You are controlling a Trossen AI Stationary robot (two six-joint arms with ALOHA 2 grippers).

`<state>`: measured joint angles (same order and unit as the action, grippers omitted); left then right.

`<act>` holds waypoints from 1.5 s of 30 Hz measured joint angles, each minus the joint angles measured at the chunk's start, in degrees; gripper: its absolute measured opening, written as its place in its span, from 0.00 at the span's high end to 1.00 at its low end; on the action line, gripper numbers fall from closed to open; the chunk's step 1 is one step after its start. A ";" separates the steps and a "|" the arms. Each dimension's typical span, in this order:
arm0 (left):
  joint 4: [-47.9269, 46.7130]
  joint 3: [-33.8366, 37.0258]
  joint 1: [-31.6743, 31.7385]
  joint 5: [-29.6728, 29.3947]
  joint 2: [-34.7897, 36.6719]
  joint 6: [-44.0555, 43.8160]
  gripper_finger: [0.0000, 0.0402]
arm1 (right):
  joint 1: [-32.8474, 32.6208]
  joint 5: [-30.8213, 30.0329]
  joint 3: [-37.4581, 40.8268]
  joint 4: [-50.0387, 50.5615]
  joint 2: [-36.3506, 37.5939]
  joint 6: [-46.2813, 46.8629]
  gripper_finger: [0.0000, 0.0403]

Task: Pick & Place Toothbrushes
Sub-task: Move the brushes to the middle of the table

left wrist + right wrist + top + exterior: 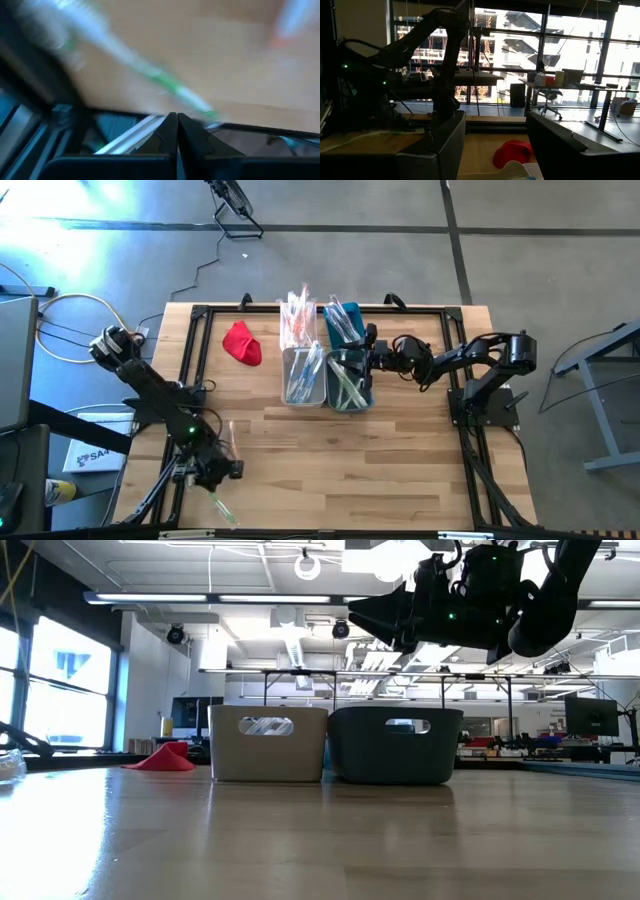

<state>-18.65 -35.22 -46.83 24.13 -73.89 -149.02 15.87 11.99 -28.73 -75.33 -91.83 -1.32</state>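
My left pincer [177,118] is pressed together; the green toothbrush [165,85] ahead is not in it. Next: open, grasp it and carry it to the bins [304,376].

Both arms are built of dark, near-black links joined by chunky rounded joint housings. The left arm [150,385] carries a small green indicator light partway along it, and its gripper [172,131] ends in two flat, black, tapering fingers [165,131] with matte faces. The right arm [480,360] is equally dark, with a blocky base; its gripper [495,145] has two broad, black, slab-like fingers [447,142] with squared, slightly bevelled edges.
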 joint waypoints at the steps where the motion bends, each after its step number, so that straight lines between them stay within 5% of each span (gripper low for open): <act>1: 0.02 0.00 -0.95 1.15 0.00 -2.06 0.99 | 0.01 0.00 0.00 0.00 0.02 0.00 0.49; 10: -10.75 0.02 -4.74 4.04 -0.28 -5.13 0.99 | 0.01 -0.04 0.00 0.00 0.02 0.00 0.49; 35: -10.45 -0.07 -6.29 6.03 -7.10 1.30 0.99 | 0.01 -0.04 -0.01 0.00 0.02 0.00 0.49; 45: -16.44 0.31 -5.56 9.25 -9.23 13.50 0.99 | 0.01 -0.04 0.00 0.02 0.02 0.00 0.49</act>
<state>-35.10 -34.92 -52.39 33.38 -83.11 -135.52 15.88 11.94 -28.73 -75.31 -91.81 -1.32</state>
